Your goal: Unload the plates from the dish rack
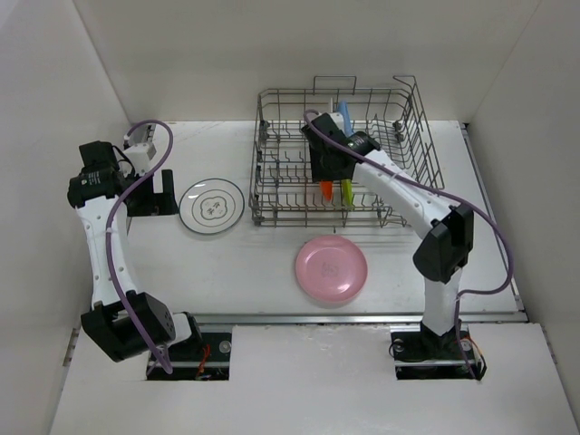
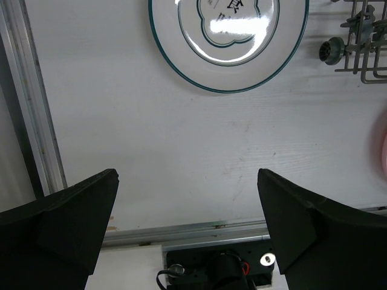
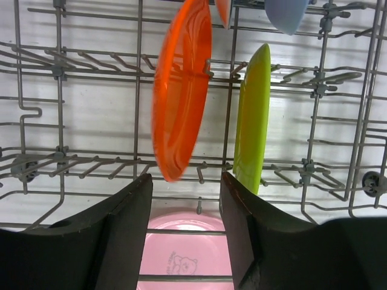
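The grey wire dish rack [image 1: 412, 136] stands at the back of the table. A small orange plate [image 3: 181, 90] and a small lime green plate [image 3: 254, 115] stand upright in its tines; they also show from above, orange [image 1: 324, 191] and lime [image 1: 345, 191]. A light blue plate [image 1: 344, 113] stands further back. My right gripper [image 3: 186, 205] is open inside the rack, with the orange plate's edge just beyond the gap between its fingers. A pink plate [image 1: 331, 268] and a white plate with a dark green rim [image 1: 211, 206] lie flat on the table. My left gripper [image 2: 187, 205] is open and empty, left of the white plate [image 2: 230, 48].
White walls enclose the table on the left, back and right. A metal rail [image 1: 362, 317] runs along the near edge by the arm bases. The rack's wheeled corner [image 2: 363, 42] shows in the left wrist view. The pink plate shows through the rack wires [image 3: 184, 254].
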Controlling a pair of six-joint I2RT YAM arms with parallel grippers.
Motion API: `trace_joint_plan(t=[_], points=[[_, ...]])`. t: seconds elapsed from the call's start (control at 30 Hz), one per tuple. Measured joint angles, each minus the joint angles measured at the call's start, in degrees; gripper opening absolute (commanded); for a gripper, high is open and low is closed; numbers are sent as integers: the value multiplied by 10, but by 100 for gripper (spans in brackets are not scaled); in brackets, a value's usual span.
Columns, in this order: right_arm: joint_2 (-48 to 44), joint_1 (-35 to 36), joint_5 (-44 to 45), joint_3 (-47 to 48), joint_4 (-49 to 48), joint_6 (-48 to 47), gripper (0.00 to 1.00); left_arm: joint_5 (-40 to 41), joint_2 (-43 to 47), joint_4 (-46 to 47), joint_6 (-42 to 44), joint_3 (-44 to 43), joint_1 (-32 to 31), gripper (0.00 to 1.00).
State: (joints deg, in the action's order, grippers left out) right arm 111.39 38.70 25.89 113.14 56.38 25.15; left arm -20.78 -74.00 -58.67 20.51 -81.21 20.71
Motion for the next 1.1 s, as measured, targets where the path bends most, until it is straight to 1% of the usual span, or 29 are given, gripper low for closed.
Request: trace_joint_plan(t=[0.2,0.27,0.4,0.43,0.47,0.5,0.57,0.8,0.93,1.1], points=[[45,-3,-2,8,-8,-18,51,0,-3,-3,0,0,0,99],[68,-5,-3,12,-12,-25,48,0,-3,-3,0,0,0,99],[99,-9,-12,17,-17,-37,29,0,-3,-3,0,0,0,99],[101,-9,-14,17,-18,-38,17,0,-3,-3,0,0,0,99],[100,-10,-22,17,-22,-30,12,0,-3,-4,0,0,0,99],[99,-10,-25,18,-39,-25,5,0,-3,-4,0,0,0,99],[93,-10,-26,16,-40,-24,0,0,-3,-5,0,0,0,99],[49,-10,-43,-2,-39,-13,0,0,-3,-11,-1,0,0,99],[-5,0,-30,0,-45,-27,0,-5,-3,-16,-2,-2,0,99],[-86,37,47,24,-50,-82,0,-26,-4,-24,-10,-24,0,99]])
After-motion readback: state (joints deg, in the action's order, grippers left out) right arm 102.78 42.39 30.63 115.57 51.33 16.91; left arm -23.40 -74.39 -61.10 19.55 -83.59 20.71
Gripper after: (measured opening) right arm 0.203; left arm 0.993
